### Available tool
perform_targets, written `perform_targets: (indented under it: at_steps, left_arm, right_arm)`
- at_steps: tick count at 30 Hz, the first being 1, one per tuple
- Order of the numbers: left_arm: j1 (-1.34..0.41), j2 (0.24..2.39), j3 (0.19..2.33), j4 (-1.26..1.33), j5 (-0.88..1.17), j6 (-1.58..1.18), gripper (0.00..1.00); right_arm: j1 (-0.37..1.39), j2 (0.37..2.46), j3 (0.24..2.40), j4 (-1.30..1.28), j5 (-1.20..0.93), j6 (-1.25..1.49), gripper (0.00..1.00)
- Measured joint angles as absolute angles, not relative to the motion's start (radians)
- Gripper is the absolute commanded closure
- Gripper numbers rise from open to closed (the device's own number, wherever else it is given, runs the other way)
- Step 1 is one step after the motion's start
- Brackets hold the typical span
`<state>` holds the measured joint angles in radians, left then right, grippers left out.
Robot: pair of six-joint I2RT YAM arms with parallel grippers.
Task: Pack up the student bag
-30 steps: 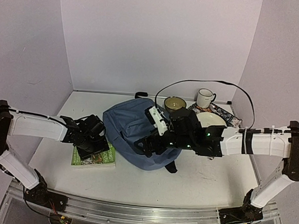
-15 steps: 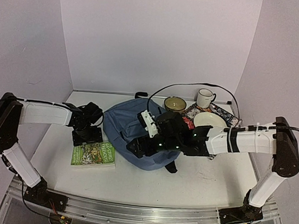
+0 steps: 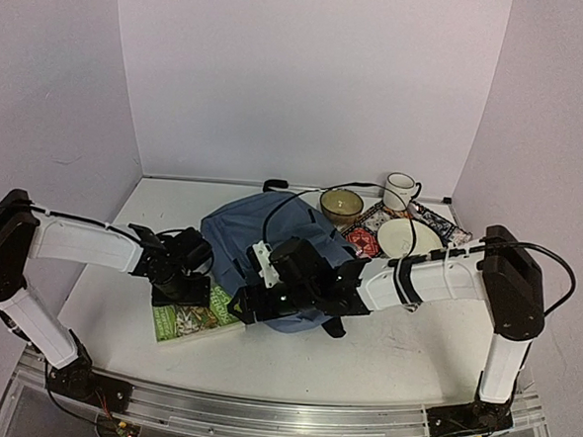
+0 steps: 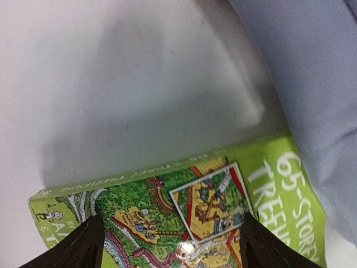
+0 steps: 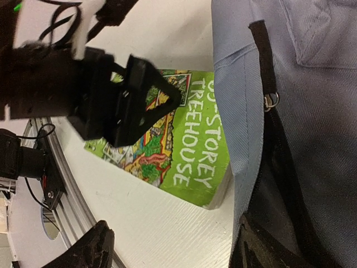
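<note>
The student bag lies flat mid-table, slate blue, its black zip running along the open edge. A green paperback book lies on the table just left of the bag, its corner against the fabric. My left gripper hangs open just over the book's cover, fingers spread above the picture, nothing gripped. My right gripper is open at the bag's near-left edge; one finger sits at the dark zip opening, the other over bare table.
Behind the bag to the right stand a brown bowl, a white mug and a cream plate on a patterned mat. A black cable loops over the bag. White walls close in three sides.
My right gripper slid left along the bag's near edge toward the book, its jaws narrowing a little. My left gripper swung away, then came back over the book, which shifted slightly.
</note>
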<state>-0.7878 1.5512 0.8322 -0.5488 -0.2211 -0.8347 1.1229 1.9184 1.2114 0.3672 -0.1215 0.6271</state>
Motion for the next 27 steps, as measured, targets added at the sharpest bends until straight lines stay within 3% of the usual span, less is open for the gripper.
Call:
perform_targets:
  at_steps: [8, 14, 19, 27]
  left_arm:
    - [-0.823, 1.351, 0.74, -0.596, -0.134, -0.941, 0.06]
    - [-0.748, 1.376, 0.766, -0.663, -0.191, -0.916, 0.03]
    - [-0.645, 1.474, 0.789, -0.674, -0.204, -0.847, 0.07]
    - [-0.677, 1.45, 0.753, -0.621, -0.056, -0.792, 0.1]
  right_arm:
    - [1.124, 1.932, 1.211, 0.369, -0.124, 0.675, 0.27]
    - [1.125, 1.929, 1.188, 0.378, -0.117, 0.702, 0.27]
    - [1.141, 1.895, 1.146, 0.366, -0.102, 0.714, 0.25]
    - [1.172, 1.818, 1.135, 0.351, -0.074, 0.734, 0.23]
